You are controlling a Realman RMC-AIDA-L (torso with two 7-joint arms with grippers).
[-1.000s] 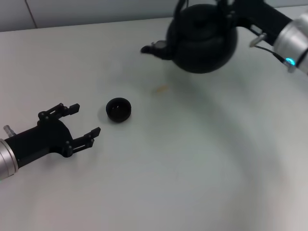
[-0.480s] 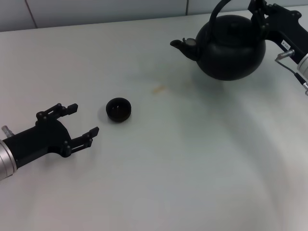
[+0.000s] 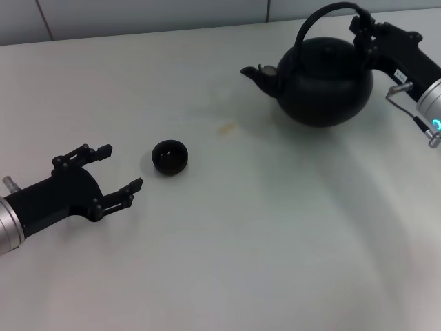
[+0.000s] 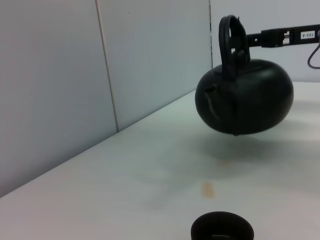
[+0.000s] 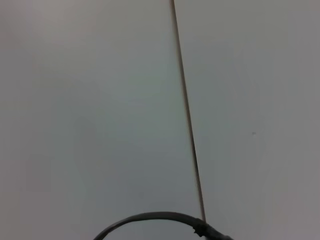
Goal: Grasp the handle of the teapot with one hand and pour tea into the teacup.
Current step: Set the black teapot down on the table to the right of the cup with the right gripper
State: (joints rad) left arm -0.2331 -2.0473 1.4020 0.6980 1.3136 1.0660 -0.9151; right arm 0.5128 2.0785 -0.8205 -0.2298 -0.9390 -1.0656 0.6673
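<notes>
Tabletop [image 3: 262,234], pale and matte, fills the head view, with a grey panelled wall [image 4: 75,75] rising behind its far edge. A faint brownish stain [image 3: 227,127] marks the surface between the teapot and the teacup.

The teapot [image 3: 320,83] is the biggest object, a round black pot at the far right of the tabletop. Its short spout [image 3: 258,74] points toward the robot's left, and its lid sits on top. In the left wrist view the teapot [image 4: 245,97] hangs clear of the tabletop with a soft shadow beneath it, so it is lifted, not resting. The handle [image 3: 324,17] arches upright over the lid.

The right tool [image 3: 365,31] reaches in from the far right edge and is clamped on the handle near its right side, carrying the pot. The right wrist view shows only the wall and a thin dark curve along one edge, which cannot be identified.

The left tool [image 3: 114,172] lies low at the near left of the tabletop, its two fingers spread wide and holding nothing, pointing toward the teacup.

The teacup [image 3: 169,156], small and black, stands upright on the tabletop just beside the left tool's fingertips without touching them, and well apart from the teapot.
</notes>
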